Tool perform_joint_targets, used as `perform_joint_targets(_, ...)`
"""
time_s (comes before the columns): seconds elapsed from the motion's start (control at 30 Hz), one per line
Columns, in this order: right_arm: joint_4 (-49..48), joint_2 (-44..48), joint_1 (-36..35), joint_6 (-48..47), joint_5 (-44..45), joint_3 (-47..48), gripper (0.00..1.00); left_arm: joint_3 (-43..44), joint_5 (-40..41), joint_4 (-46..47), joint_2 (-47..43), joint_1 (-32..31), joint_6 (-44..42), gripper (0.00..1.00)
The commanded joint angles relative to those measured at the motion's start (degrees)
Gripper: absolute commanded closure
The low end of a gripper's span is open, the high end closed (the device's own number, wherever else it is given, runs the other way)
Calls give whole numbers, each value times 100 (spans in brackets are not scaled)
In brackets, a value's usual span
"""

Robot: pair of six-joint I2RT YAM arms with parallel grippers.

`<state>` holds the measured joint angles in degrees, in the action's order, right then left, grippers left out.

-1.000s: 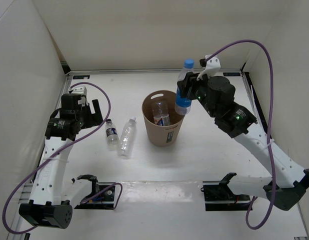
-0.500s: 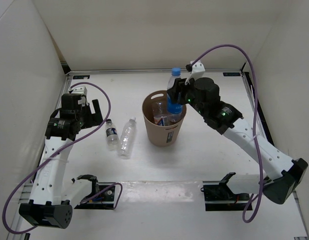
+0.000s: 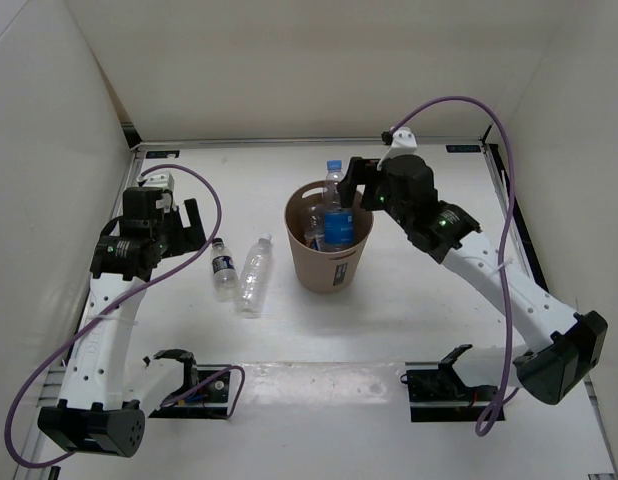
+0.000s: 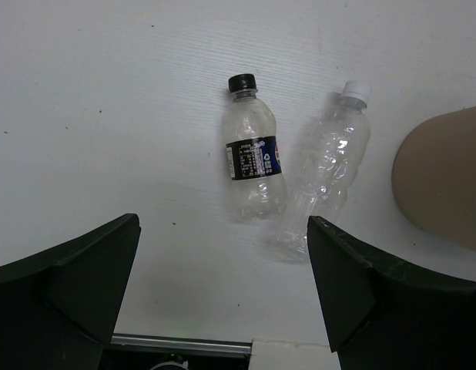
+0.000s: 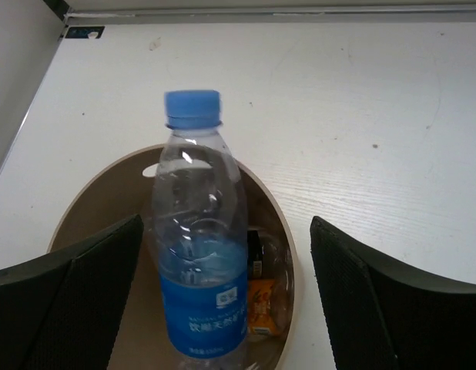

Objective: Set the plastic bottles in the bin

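The blue-capped bottle (image 5: 199, 254) stands in the bin (image 5: 107, 204), mid-frame, between the spread fingers of the right pincer (image 5: 226, 231), touching neither. Its blue label's writing is in Chinese.

Top view looks down from above the near edge over the whole table (image 3: 409, 320). Left wrist faces straight down, close, left side. Right wrist tilts down, close over the bin (image 5: 107, 200), seen in all three.
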<state>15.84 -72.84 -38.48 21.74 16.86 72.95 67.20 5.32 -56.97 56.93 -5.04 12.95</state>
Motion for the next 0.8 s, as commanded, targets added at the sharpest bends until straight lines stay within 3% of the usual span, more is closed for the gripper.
perform_joint_targets(0.0, 120, 94, -115, 68, 71, 403, 10, 136, -23, -42, -6, 3, -12, 0)
perform_joint_targets(0.13, 271, 542, -414, -90, 554, 563, 10, 57, -293, 88, 47, 3, -38, 0)
perform_joint_targets(0.2, 289, 946, -520, -169, 669, 519, 10, 56, -1029, 98, 274, -6, -196, 0)
perform_joint_targets(0.47, 640, 2264, -1283, -152, 1257, -7, 10, -180, -2552, 467, 740, -23, -328, 0)
perform_joint_targets(0.77, 657, 2801, -1382, -73, 1119, -457, 10, 197, -2009, -244, 2120, -111, -109, 0)
